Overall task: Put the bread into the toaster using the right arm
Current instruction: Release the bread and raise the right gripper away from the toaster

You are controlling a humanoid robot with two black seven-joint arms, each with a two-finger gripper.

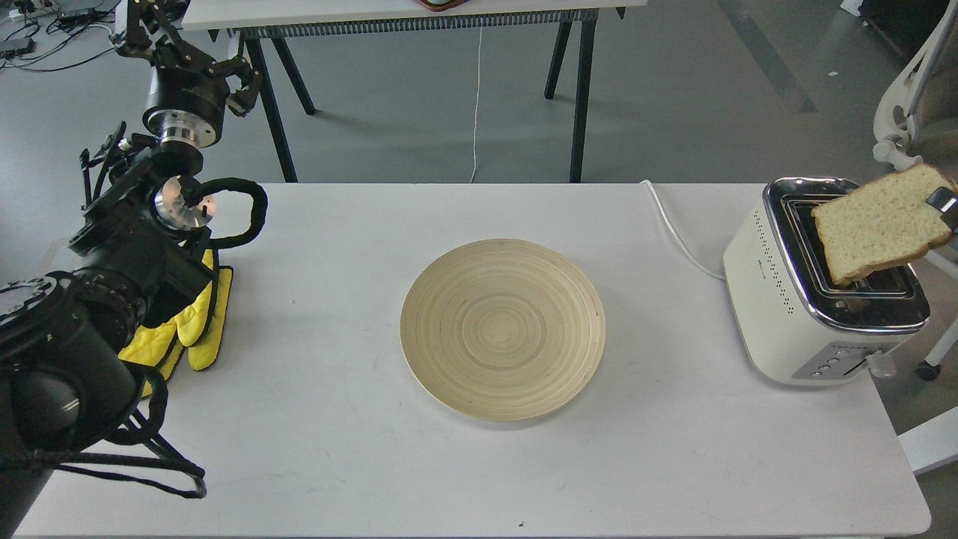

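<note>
The bread (879, 223), a pale slice with a brown crust, hangs tilted over the top of the cream-white toaster (808, 299) at the table's right end. Its lower corner sits at the slots near the toaster's front. My right gripper (944, 205) shows only as a small tip at the right edge, shut on the bread's upper right corner. The rest of the right arm is out of view. My left gripper (153, 30) is raised at the top left, beyond the table's far left corner, fingers spread and empty.
A round bamboo plate (503, 328) lies at the table's middle. Yellow oven mitts (196, 322) lie at the left, under my left arm. The toaster's white cord (677, 232) runs back off the table. A chair (917, 112) stands at the right, another table behind.
</note>
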